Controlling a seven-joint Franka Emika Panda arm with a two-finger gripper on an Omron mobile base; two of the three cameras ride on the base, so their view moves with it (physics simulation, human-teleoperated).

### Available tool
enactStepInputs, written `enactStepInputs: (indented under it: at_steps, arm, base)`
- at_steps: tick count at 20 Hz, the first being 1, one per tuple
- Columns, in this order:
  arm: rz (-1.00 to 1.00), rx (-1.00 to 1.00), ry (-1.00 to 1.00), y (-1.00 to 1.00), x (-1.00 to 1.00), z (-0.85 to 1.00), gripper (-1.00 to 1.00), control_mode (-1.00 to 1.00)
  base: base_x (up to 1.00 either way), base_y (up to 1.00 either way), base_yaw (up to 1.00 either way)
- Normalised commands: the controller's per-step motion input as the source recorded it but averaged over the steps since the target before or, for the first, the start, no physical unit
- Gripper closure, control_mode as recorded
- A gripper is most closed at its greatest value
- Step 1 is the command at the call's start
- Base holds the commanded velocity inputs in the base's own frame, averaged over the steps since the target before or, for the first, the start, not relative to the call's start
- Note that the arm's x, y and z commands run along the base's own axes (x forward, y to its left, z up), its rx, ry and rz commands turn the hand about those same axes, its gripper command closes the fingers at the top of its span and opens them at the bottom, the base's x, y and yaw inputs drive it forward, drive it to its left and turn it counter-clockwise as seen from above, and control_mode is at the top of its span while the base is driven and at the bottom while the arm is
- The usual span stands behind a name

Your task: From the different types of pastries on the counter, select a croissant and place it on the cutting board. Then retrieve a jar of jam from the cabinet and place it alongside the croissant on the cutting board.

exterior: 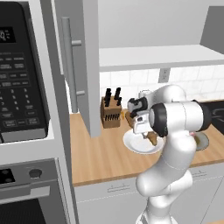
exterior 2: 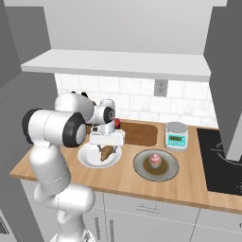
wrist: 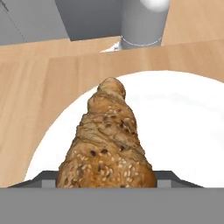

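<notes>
White plate point(exterior 2: 90, 159) under the gripper point(exterior 2: 108, 150), croissant point(wrist: 107, 144) over it. Jaws clamp the croissant: hand view has a fingertip against each flank, no gap visible, narrow end toward 12 o'clock. Can't tell if its underside touches the plate.

Right base view, clock centred on the white plate: darker brown cutting board point(exterior 2: 144, 134) at 2, partly behind the hand. Small red item at 1, near the board's near-plate end, mostly hidden, can't tell what. Grey plate point(exterior 2: 142, 173) just past 3, pink-frosted cupcake point(exterior 2: 155, 160) on it. White scale point(exterior 2: 177, 137) with lit display between 2 and 3, just beside the board. Black cooktop point(exterior 2: 220, 175) at 3, well apart. Wall outlet point(exterior 2: 161, 87) between 1 and 2, under the white shelf point(exterior 2: 118, 64).

Left base view, same centre: wooden knife block point(exterior: 111, 114) between 10 and 11, black handles up, near the plate. Pale grey cabinet door point(exterior: 91, 65) at 11, long bar handle point(exterior: 70, 65), lower edge hanging over the counter point(exterior: 94, 162). Black microwave point(exterior: 22, 78) at 10. Arm crosses at 3, covering part of the grey plate.
</notes>
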Motion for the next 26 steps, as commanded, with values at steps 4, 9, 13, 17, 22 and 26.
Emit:
enactStepInputs:
  at_steps: [4, 9, 13, 17, 22, 26]
  arm:
    - [0.02, 0.0, 0.0, -0.26, 0.48, 0.16, 1.0, -1.0]
    - [0.04, 0.0, 0.0, -0.29, 0.59, 0.07, 1.0, -1.0]
    - [0.05, 0.0, 0.0, -0.44, 0.35, 0.09, 1.0, -1.0]
    - [0.04, 0.0, 0.0, -0.42, 0.25, 0.14, 1.0, -1.0]
    - [0.05, 0.01, 0.0, -0.08, 0.46, 0.01, 1.0, -1.0]
    - [0.01, 0.0, 0.0, 0.0, 0.47, 0.0, 1.0, -1.0]
  base:
    - [0.0, 0.0, 0.0]
    - [0.0, 0.0, 0.0]
    - [0.0, 0.0, 0.0]
    - [0.0, 0.0, 0.0]
    - [0.0, 0.0, 0.0]
    - [0.0, 0.0, 0.0]
